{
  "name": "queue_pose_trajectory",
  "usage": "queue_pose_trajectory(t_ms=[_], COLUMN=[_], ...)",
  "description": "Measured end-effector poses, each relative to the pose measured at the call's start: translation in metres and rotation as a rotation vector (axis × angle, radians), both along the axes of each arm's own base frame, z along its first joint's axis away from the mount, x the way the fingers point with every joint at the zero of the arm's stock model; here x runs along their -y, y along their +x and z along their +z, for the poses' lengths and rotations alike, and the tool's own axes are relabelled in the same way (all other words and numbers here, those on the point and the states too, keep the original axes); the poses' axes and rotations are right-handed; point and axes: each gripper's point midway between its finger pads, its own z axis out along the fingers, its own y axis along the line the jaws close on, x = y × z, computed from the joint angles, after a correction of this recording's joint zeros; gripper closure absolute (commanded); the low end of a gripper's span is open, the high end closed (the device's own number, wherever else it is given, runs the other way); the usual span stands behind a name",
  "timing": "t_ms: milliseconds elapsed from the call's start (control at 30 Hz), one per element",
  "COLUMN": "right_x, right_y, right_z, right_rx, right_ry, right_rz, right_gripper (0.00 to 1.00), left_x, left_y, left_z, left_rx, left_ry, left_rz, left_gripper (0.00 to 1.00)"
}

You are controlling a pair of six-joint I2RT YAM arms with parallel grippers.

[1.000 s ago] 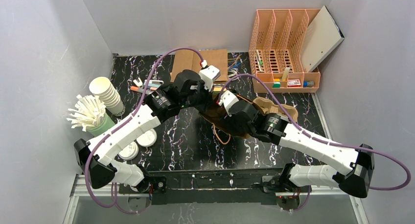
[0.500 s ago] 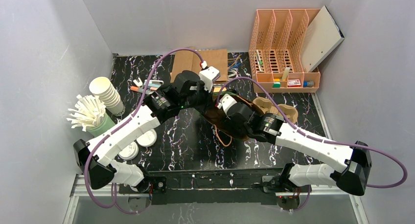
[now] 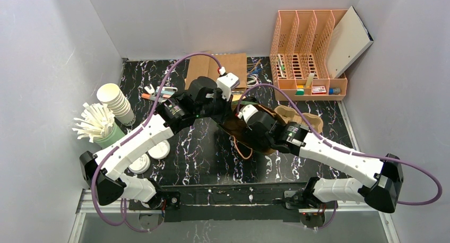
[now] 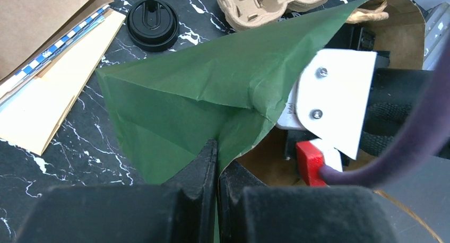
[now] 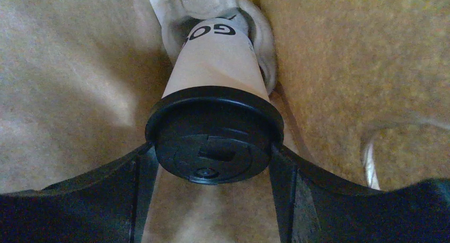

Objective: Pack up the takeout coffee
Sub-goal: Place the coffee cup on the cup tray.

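Note:
A paper bag (image 4: 175,94), green outside and brown inside, lies open on the black marble table (image 3: 201,153). My left gripper (image 4: 216,147) is shut on the bag's rim and holds its mouth up. My right arm reaches into the bag (image 3: 233,127), and its fingers are hidden there in the top view. In the right wrist view, a white takeout coffee cup (image 5: 215,68) with a black lid (image 5: 212,142) sits between my right gripper's (image 5: 211,158) fingers, which press on the lid's two sides. The cup's base rests in a pale ring at the bag's bottom.
A cardboard cup carrier (image 4: 265,4), a loose black lid (image 4: 153,24) and flat paper bags (image 4: 53,84) lie behind the bag. At the left stand stacked paper cups (image 3: 115,101), a holder of stirrers (image 3: 95,123) and white lids (image 3: 151,155). An orange file rack (image 3: 308,52) stands at the back right.
My right arm has shifted a little to the left, deeper into the bag. The left arm still holds the bag's rim in the same place.

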Motion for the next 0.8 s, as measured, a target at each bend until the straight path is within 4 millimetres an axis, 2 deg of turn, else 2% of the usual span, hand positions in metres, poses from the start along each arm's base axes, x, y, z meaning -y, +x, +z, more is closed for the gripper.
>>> queue_pose_trajectory(t_ms=[467, 800], right_x=[0.004, -0.01], right_y=[0.002, 0.015], right_z=[-0.004, -0.007], right_rx=[-0.033, -0.073], right_ry=[-0.019, -0.072], right_rz=[0.01, 0.06], right_gripper=[0.93, 0.93], left_x=[0.0, -0.004], left_y=[-0.003, 0.0], left_z=[-0.002, -0.004], left_rx=[-0.004, -0.021], left_ry=[0.007, 0.01], left_rz=[-0.02, 0.006], left_gripper=[1.0, 1.0])
